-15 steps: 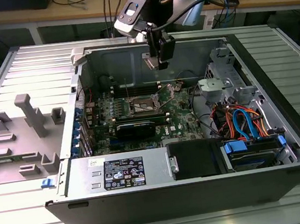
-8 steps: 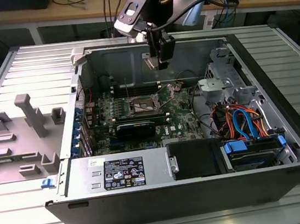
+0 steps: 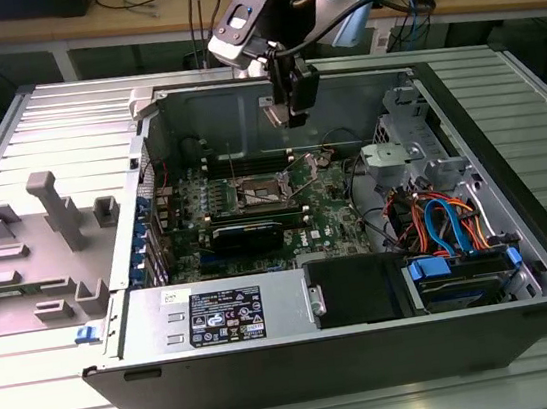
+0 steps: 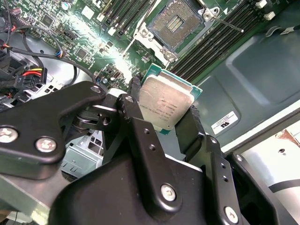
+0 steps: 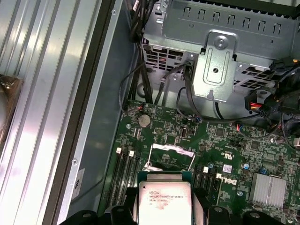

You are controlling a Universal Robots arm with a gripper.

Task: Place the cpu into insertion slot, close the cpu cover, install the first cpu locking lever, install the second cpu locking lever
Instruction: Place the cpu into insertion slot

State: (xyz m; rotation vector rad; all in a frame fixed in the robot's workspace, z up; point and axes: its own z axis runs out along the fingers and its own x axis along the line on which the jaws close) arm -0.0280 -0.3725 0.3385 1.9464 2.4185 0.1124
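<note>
Second wrist view: claw [image 4: 163,105] is clamped on the cpu [image 4: 169,99], one black finger [image 4: 135,93] on each of two opposite edges, metal lid facing the camera. Chip sits between the fingertips with nothing else touching it. Insertion slot [image 4: 176,21] is open and bare, pin field exposed, well apart from the chip, so the cpu is not seated yet.

Exterior view: claw [image 3: 293,109] hangs at upper centre of frame over the open computer case [image 3: 519,233]. Insertion slot [image 3: 260,194] is near frame centre, lower and toward the exterior view's left of the claw. Chip is high above the motherboard [image 3: 334,207] and offset from the socket.

First wrist view: cpu cover [image 5: 171,151] looks raised off the socket.

Risks, my read:
- Edge-only grip on a thin part: slip or twist in the fingers, skewed landing, bent pins.
- Wrong rotation against the socket keys: it won't drop in, and forcing it does damage.
- Raised cover and locking lever [image 4: 225,23] stand close to the slot, so the chip or a finger could clip them.
</note>
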